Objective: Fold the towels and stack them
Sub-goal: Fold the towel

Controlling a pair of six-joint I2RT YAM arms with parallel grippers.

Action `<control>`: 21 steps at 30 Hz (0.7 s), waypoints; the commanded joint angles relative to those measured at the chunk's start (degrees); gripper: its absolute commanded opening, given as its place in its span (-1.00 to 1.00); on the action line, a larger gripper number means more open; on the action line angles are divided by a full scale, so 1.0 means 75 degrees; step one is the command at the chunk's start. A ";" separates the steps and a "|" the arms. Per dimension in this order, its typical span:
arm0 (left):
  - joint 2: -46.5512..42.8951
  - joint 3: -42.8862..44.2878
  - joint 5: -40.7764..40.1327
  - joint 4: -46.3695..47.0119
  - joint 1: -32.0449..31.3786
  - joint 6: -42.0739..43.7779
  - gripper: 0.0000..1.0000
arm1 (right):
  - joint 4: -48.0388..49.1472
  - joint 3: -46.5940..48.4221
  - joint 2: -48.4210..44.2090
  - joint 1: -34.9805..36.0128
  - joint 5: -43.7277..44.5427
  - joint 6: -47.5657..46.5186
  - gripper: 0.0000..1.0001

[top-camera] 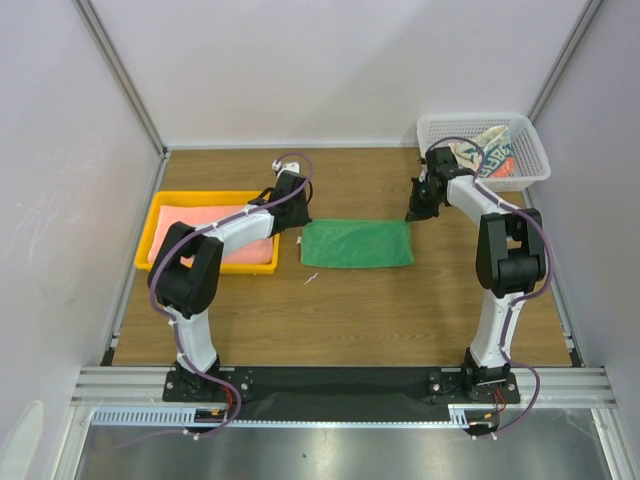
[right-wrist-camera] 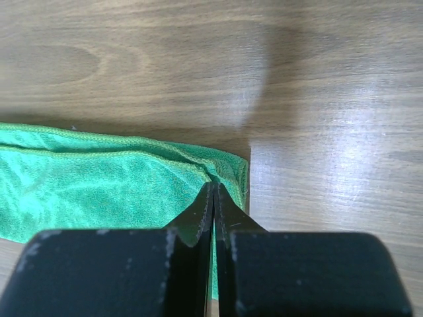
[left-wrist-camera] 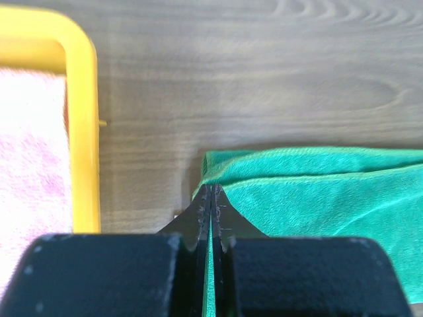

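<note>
From the top view, the green towel lies flat as a folded rectangle on the wooden surface. The left hand is at the green towel's far-left corner and the right hand at its far-right corner. The yellow tray stands just beside the green towel on its left. The pink towel lies inside the tray, partly under the left arm. Behind and to the right of the green towel, well apart from it, sits the white basket with the patterned towel bunched inside.

In the left wrist view, the fingers are pressed together, clenched on the green towel's corner, with a sliver of green in the slit between them. The tray's rim stands left of the green towel, a strip of wood between them.

In the right wrist view, the fingers are likewise pinched tight on the green towel's corner, where its layered hems meet; green shows in the slit
</note>
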 commanded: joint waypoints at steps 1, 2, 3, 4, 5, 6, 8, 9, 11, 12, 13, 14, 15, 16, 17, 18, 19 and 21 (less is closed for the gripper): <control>-0.0499 -0.0059 -0.0109 0.0439 -0.0042 0.0201 -0.99 | 0.0116 0.0039 -0.0425 -0.0045 -0.0120 0.0067 -1.00; -0.0476 -0.0047 -0.0086 0.0451 -0.0042 0.0224 -0.99 | 0.0174 -0.0007 -0.0425 -0.0045 -0.0283 0.0055 -1.00; -0.0453 -0.0035 -0.0074 0.0439 -0.0042 0.0224 -0.99 | 0.0221 -0.0031 -0.0402 -0.0045 -0.0389 0.0020 -1.00; -0.0441 -0.0035 -0.0051 0.0439 -0.0042 0.0236 -0.99 | 0.0256 -0.0066 -0.0378 -0.0045 -0.0518 -0.0050 -0.97; -0.0441 -0.0047 -0.0027 0.0451 -0.0053 0.0224 -0.99 | 0.0338 -0.0136 -0.0378 -0.0045 -0.0751 -0.0108 -0.87; -0.0418 -0.0058 -0.0027 0.0428 -0.0053 0.0201 -0.99 | 0.0385 -0.0195 -0.0366 -0.0045 -0.0858 -0.0132 -0.70; -0.0371 -0.0047 -0.0004 0.0346 -0.0053 0.0178 -0.99 | 0.0502 -0.0300 -0.0355 -0.0022 -0.1023 -0.0226 -0.59; -0.0359 -0.0047 -0.0004 0.0311 -0.0053 0.0143 -0.99 | 0.0514 -0.0324 -0.0343 -0.0022 -0.1023 -0.0249 -0.52; -0.0265 -0.0012 0.0066 0.0194 -0.0053 0.0142 -0.98 | 0.0561 -0.0371 -0.0320 -0.0010 -0.1035 -0.0354 -0.46; -0.0219 0.0000 0.0102 0.0135 -0.0053 0.0131 -0.92 | 0.0561 -0.0348 -0.0296 0.0002 -0.0988 -0.0367 -0.44; -0.0149 0.0035 0.0125 0.0053 -0.0053 0.0131 -0.87 | 0.0561 -0.0359 -0.0249 0.0002 -0.0953 -0.0401 -0.41; -0.0125 0.0047 0.0160 0.0041 -0.0053 0.0131 -0.77 | 0.0550 -0.0348 -0.0214 0.0002 -0.0918 -0.0437 -0.41; -0.0136 0.0024 0.0184 0.0041 -0.0053 0.0131 -0.71 | 0.0538 -0.0324 -0.0214 0.0013 -0.0860 -0.0437 -0.40; -0.0136 0.0023 0.0196 0.0052 -0.0053 0.0131 -0.67 | 0.0549 -0.0336 -0.0191 0.0002 -0.0778 -0.0437 -0.39; -0.0148 0.0000 0.0196 0.0064 -0.0053 0.0131 -0.58 | 0.0561 -0.0336 -0.0190 0.0002 -0.0742 -0.0460 -0.39; -0.0148 -0.0012 0.0196 0.0064 -0.0053 0.0154 -0.54 | 0.0573 -0.0324 -0.0179 0.0002 -0.0707 -0.0495 -0.35; -0.0159 0.0000 0.0207 0.0053 -0.0053 0.0166 -0.52 | 0.0608 -0.0313 -0.0179 0.0002 -0.0637 -0.0507 -0.33; -0.0148 0.0000 0.0207 0.0018 -0.0053 0.0200 -0.48 | 0.0608 -0.0289 -0.0097 0.0013 -0.0625 -0.0542 -0.31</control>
